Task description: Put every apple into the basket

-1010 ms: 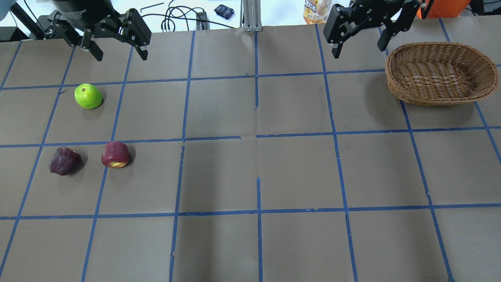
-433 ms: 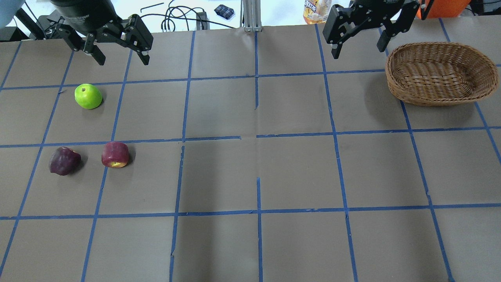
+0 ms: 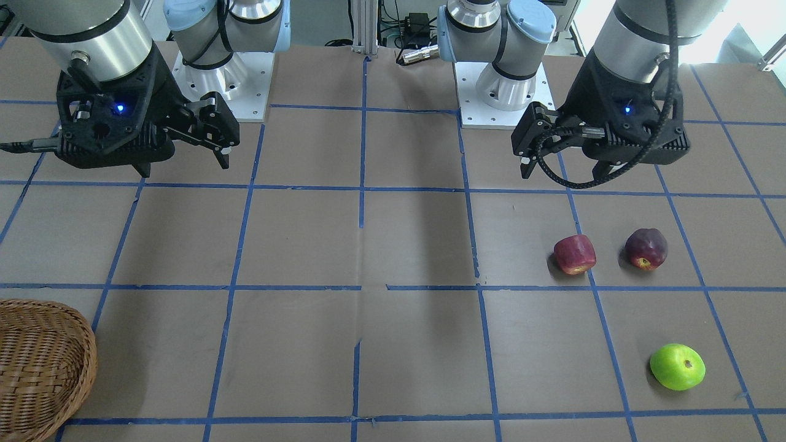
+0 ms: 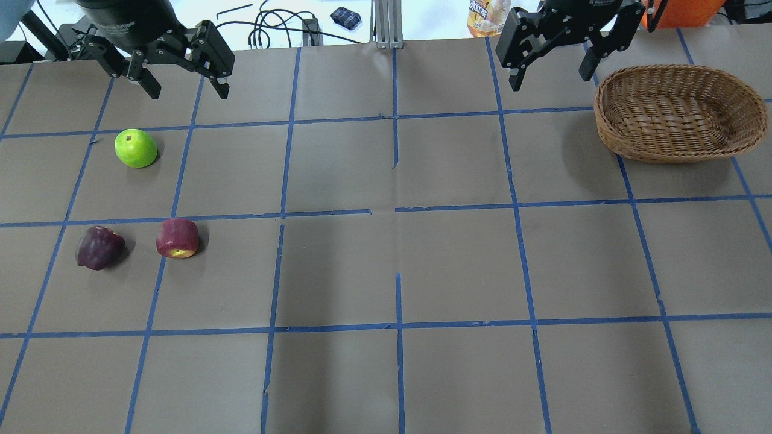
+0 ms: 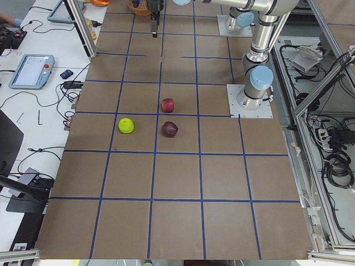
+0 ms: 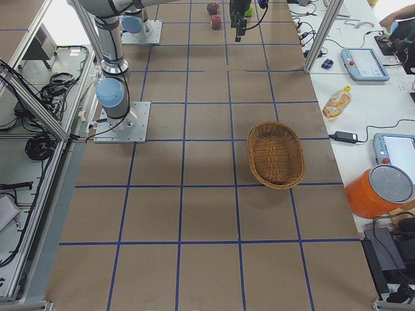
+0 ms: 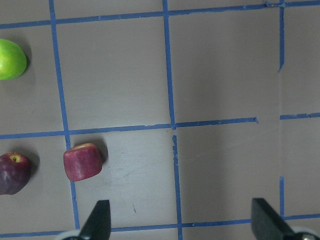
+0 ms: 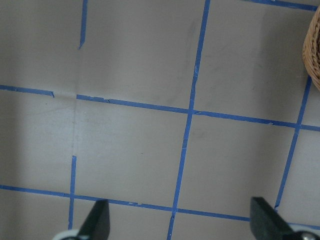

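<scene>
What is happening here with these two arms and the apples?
Nothing is grasped yet. The left end effector and the right end effector both hang open above the table. The green apple, red apple and maroon apple lie on the robot's left side; the basket, on its right, is empty.

We hold our left gripper (image 4: 188,91) raised, jaws wide apart | our right gripper (image 4: 549,81) raised, jaws wide apart
</scene>
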Robot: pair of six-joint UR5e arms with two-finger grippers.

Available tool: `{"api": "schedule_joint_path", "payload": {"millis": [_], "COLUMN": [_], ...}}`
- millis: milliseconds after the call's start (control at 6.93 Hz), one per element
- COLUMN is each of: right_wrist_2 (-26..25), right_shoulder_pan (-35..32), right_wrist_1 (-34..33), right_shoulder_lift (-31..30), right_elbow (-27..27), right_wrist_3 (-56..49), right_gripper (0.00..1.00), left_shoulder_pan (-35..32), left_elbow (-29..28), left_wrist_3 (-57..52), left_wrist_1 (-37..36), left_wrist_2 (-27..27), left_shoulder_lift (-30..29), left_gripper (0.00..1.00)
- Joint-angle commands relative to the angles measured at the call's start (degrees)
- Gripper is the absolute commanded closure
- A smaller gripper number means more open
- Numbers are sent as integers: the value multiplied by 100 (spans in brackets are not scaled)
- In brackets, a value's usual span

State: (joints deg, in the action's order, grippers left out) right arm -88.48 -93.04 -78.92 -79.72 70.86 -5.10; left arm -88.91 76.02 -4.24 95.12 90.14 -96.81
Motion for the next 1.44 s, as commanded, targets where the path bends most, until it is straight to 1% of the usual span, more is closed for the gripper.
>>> {"api": "schedule_joint_path", "payload": {"millis": [0, 433, 577, 722, 1299], "right_wrist_2": [32, 41, 24, 6, 6], "right_shoulder_pan": [-3, 6, 6, 6, 6], "right_wrist_1": [-18, -18, -18, -10, -10], "right_shoulder_lift": [9, 9, 9, 9, 9], "right_elbow": [15, 42, 33, 33, 33], "right_wrist_3": [9, 18, 18, 9, 9], "right_gripper": [0, 0, 0, 0, 0], "left_shoulder_pan": [14, 32, 67, 67, 225], "left_elbow": [-34, -17, 18, 44, 45], "left_wrist_3": [2, -7, -120, -469, -516], "left_wrist_1": [-11, -11, -2, 6, 6], "left_wrist_2": [-31, -23, -22, 47, 22], "left_shoulder_lift": [4, 13, -4, 4, 22], "left_gripper": [0, 0, 0, 0, 0]}}
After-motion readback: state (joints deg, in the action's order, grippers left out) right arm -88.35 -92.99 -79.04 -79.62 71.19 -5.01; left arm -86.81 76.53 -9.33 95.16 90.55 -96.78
